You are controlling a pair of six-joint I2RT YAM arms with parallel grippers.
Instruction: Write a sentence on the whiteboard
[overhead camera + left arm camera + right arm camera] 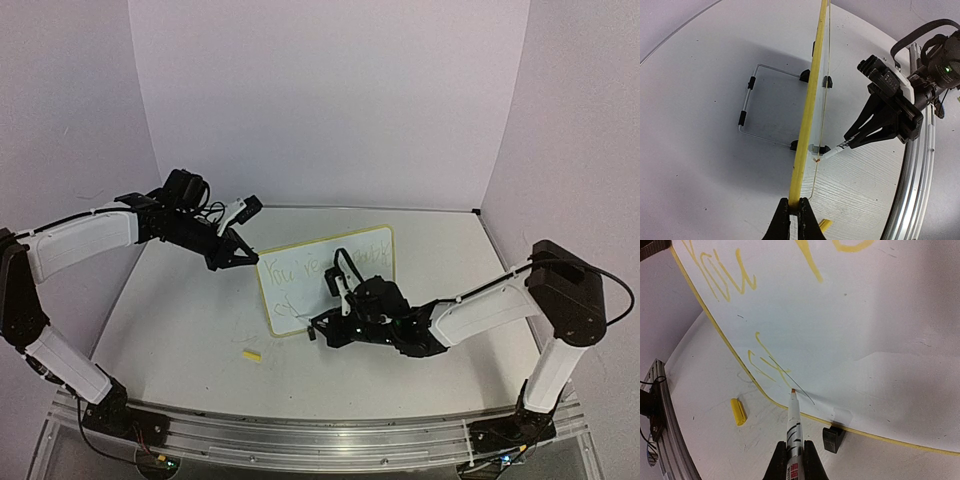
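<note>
Right gripper [794, 449], nearest in its wrist view: fingers [780, 465] closed on a marker [792, 422], barrel pointing up at the whiteboard [865, 315]. The tip sits at the board's lower left, just above the yellow rim. Touching or just off: cannot tell.

Left gripper [795, 206]: fingers closed on the board's left edge, pinching the rim. The board stands near upright at mid-surface [180, 320], between the two arms, with a wire stand [747, 105] behind it.

Sentence [722, 275]: top line starts "You", the rest partly out of frame. The second line is only a few strokes. Task judged well short of done.

Risks:
- Marker pressure pushes the board backward. If the left pinch slips on the thin rim, the board tilts or skates on its clip foot [832, 437].
- The second line runs close to the bottom rim, so later letters may run out of room.
- Pale yellow ink on white makes skipped strokes easy to miss.
- The loose cap [738, 411] lies below the board, near the right arm, and could get knocked.

Count: whiteboard 1; marker 1; cap 1; wire stand 1; written lines 2; grippers 2; clip feet, 1 in right wrist view.
</note>
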